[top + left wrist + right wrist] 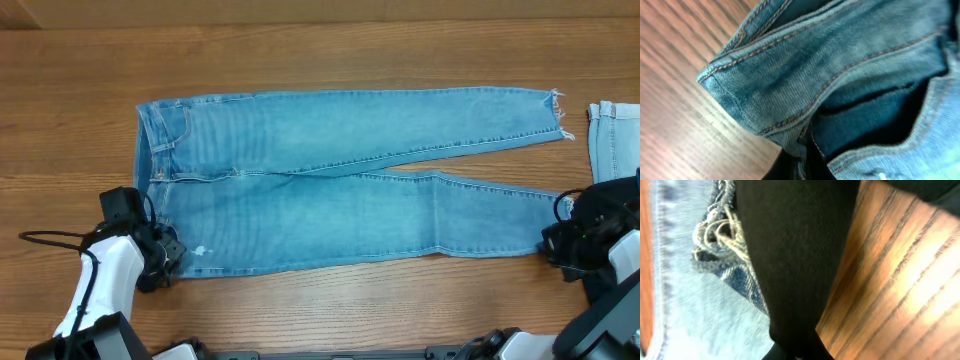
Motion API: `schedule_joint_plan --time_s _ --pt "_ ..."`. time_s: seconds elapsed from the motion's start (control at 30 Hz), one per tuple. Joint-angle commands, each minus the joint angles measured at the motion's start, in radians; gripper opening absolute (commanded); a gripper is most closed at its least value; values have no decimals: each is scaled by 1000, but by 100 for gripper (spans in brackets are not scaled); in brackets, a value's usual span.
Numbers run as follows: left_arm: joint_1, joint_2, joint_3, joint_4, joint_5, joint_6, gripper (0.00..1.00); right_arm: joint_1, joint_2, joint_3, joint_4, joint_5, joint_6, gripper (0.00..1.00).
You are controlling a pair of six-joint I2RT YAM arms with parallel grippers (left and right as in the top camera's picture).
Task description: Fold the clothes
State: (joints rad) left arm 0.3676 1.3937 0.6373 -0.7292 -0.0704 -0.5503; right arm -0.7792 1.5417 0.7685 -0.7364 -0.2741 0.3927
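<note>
Jeans: the light blue denim jeans (330, 200) lie flat in the middle of the brown wooden table (300, 60), waist to the left, both legs running to the right.
Other things: a pale blue piece of cloth (615, 135) sits at the far right, apart from the upper leg's end. The left arm's own thin black cable (55, 240) loops above the wood to its left.
Left gripper: the left gripper (165, 258) is at the near left corner of the waist. Up close, the waistband corner (740, 95) bunches down into the dark fingers, so it is grasping the jeans.
Right gripper: the right gripper (562, 238) is at the end of the near leg. Black cloth fills the middle of the wrist view, right beside the frayed hem (720, 235). The gripper is clenched.
Hard to see: the pale cloth is cut off by the right edge. The right arm covers the tip of the near leg.
Open room: bare wood runs along the far side and the far left.
</note>
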Motion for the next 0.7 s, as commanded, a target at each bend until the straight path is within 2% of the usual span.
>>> schedule_joint_plan --time_s 0.0,0.1,0.2,0.37,0.47,0.6,0.67 --pt "12 -99 103 -75 -3 31 4 -2 -111 66 -22 -8 -3 4" --pt "56 -195 166 -113 -19 40 4 -2 -175 83 -30 -8 -2 4" --pt "154 -264 204 -134 -18 77 4 -2 -194 118 -64 -8 -2 4" --pt "321 -283 216 -165 12 124 4 -2 -194 190 -153 8 -2 4" --pt "397 -283 217 -162 77 125 4 -2 -194 225 -200 38 -3 4" --pt "410 -283 219 -122 110 137 4 0 -193 268 -212 28 -3 4" --pt "410 -283 219 -60 176 136 4 21 -193 289 -200 10 -3 4"
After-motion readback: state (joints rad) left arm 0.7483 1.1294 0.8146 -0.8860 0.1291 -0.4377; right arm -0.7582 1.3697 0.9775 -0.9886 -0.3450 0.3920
